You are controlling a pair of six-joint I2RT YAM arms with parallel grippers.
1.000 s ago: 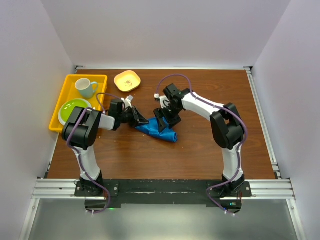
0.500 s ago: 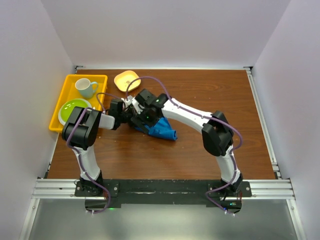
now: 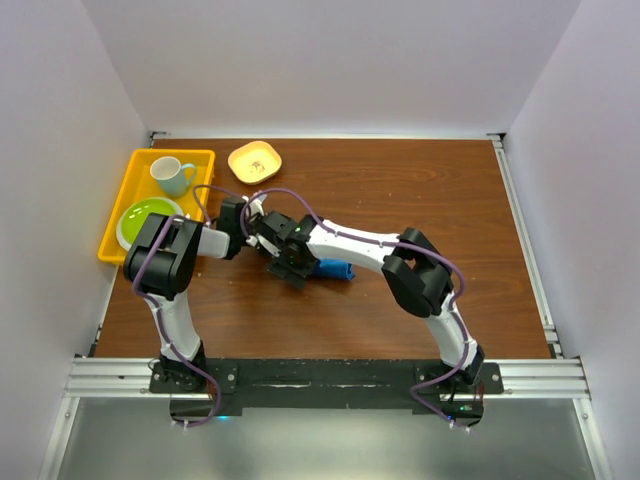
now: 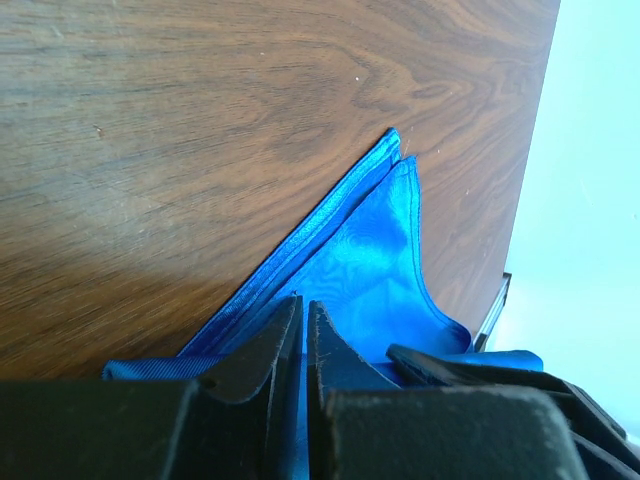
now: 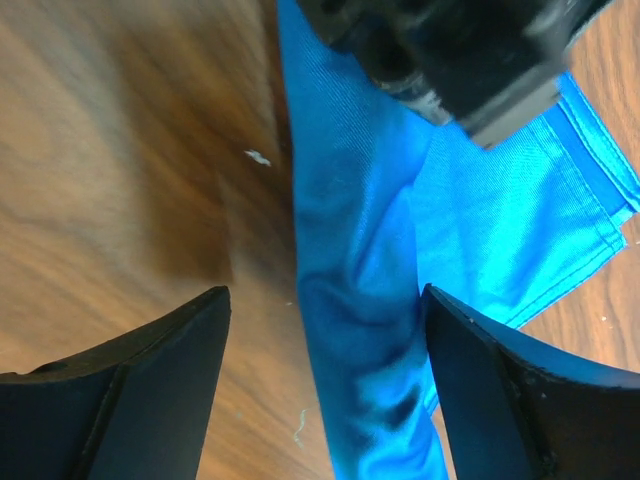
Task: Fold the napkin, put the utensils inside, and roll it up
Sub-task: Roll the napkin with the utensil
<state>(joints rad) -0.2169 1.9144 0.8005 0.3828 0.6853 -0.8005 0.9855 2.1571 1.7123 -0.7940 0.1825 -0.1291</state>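
Observation:
The royal-blue napkin [image 3: 334, 269] lies bunched on the brown table, mostly hidden under my right arm. My left gripper [image 3: 262, 232] is shut on the napkin's left edge; in the left wrist view its jaws [image 4: 303, 305] pinch the cloth [image 4: 372, 258], which runs to a pointed corner. My right gripper [image 3: 291, 269] is open right above the napkin, its fingers either side of a rolled ridge of cloth [image 5: 350, 330]. The right wrist view shows my left gripper [image 5: 440, 50] at the top. No utensil is in view.
A yellow tray [image 3: 122, 200] at the far left holds a pale cup [image 3: 172, 175] and a green plate [image 3: 148, 218]. A small orange bowl [image 3: 254, 161] sits behind the grippers. White walls enclose the table.
My right arm has swung left across the napkin to its left end, close to my left gripper. The napkin shows smaller and narrower. My left gripper has stayed put.

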